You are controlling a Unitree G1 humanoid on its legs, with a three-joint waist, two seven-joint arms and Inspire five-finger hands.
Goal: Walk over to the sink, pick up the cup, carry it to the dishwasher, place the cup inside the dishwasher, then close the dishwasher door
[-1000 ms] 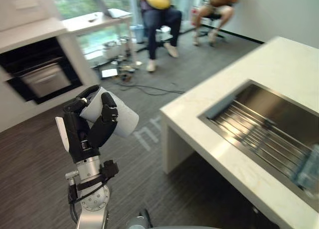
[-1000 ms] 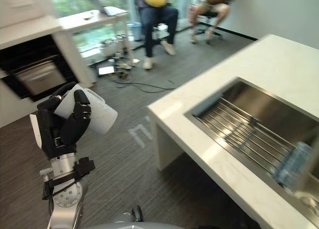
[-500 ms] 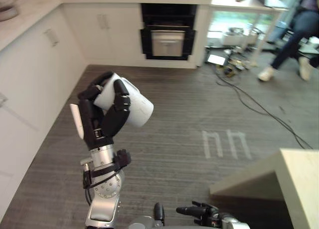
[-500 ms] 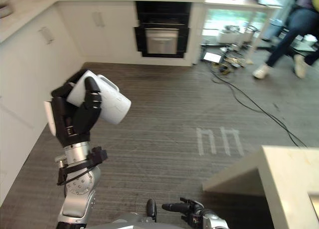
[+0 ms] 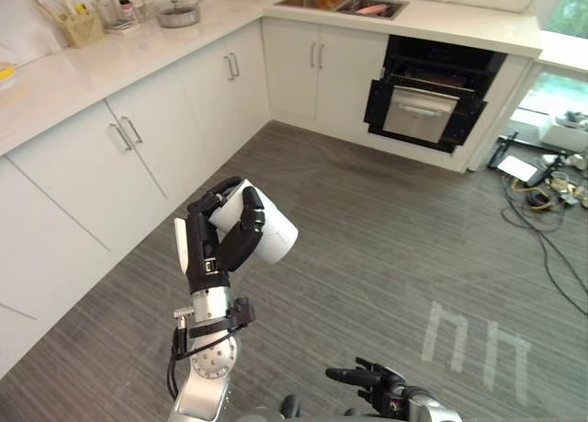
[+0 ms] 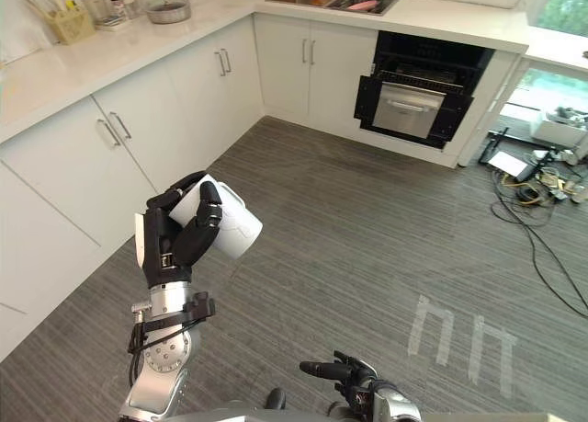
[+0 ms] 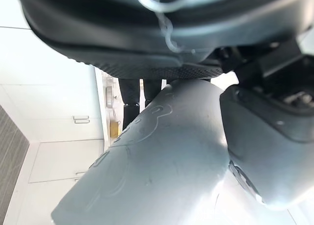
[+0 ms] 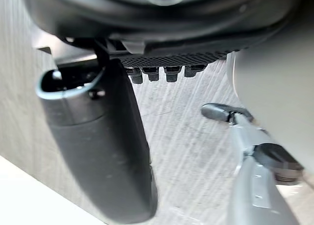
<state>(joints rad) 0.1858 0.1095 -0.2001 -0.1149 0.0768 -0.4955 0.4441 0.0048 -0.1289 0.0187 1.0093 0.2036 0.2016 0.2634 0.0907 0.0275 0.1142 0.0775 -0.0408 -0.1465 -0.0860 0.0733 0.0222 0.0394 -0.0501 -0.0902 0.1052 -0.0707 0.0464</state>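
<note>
A white cup [image 5: 273, 234] lies on its side in my left hand [image 5: 220, 247], which is raised over the floor with fingers and thumb curled round it. The left wrist view has the cup's pale wall [image 7: 162, 161] pressed against the palm, with a finger [image 7: 267, 137] wrapped over it. My right hand [image 5: 375, 382] hangs low at the view's bottom edge, fingers straight and holding nothing. A black built-in dishwasher [image 5: 430, 105] with a silver front panel stands across the room under the back counter, its door ajar.
White cabinets [image 5: 138, 137] run along the left and back, with a sink [image 5: 354, 4] and a pan [image 5: 175, 16] on the counter. Cables and small devices [image 5: 542, 178] lie on the floor at right. White marks [image 5: 473, 344] are on the grey floor.
The camera has swung left: the island, its sink and the seated people are gone, and the cabinets and back counter have come in. The cup stays in my left hand.
</note>
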